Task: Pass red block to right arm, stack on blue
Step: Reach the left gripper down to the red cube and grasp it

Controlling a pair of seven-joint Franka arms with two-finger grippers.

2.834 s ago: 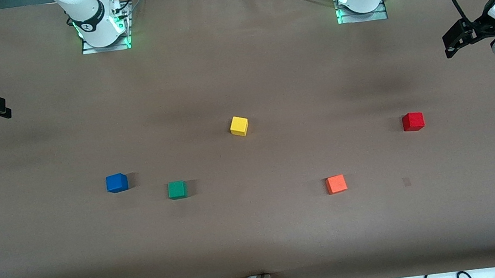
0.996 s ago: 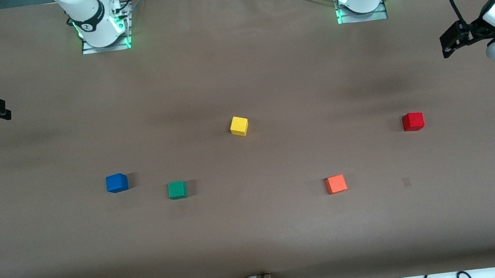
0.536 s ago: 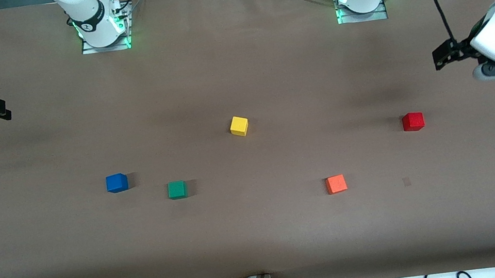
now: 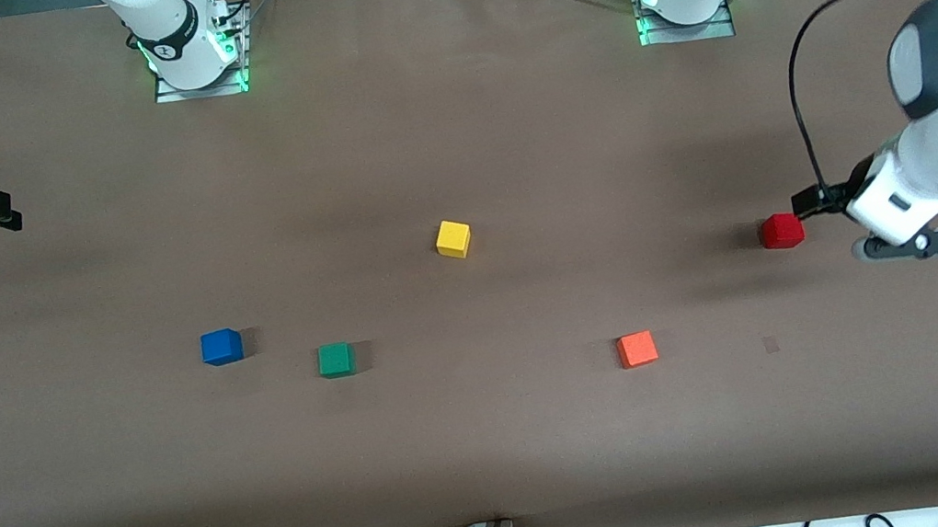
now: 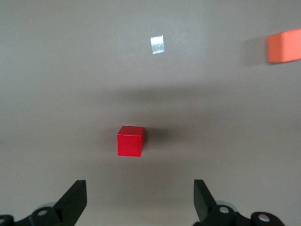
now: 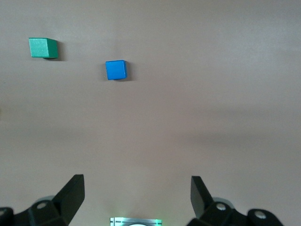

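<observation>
The right gripper (image 4: 6,214) waits at the right arm's end of the table, over bare tabletop; its wrist view shows its two fingers (image 6: 70,193) spread wide with nothing between them, and the blue cube (image 4: 221,347) lying well apart from it, beside the green cube (image 4: 336,360). Next across the table come the yellow cube (image 4: 453,239) and the orange-red cube (image 4: 637,349), both clear of the action. The likely trouble sits at the left arm's end: the left gripper (image 4: 806,201) hangs just beside the red block (image 4: 781,232), over the table, and in its wrist view the block (image 5: 130,141) shows ahead of the open fingers (image 5: 75,200) and nearer one fingertip than the other — not centred in the gap. My judgement is that if the arm descends from this line, one finger may land on the block's top or nudge it aside instead of straddling it, and a skewed grasp here would make the handover awkward, since the right gripper needs free faces to take hold of. A block gripped off-centre could also twist or slip during the pass, and a crooked hold would carry through to the stack on the blue cube. The red block rests flat on the table, untouched, with the orange-red cube well apart from it and nearer the front camera — close enough in colour to be mistaken, though not in place.
</observation>
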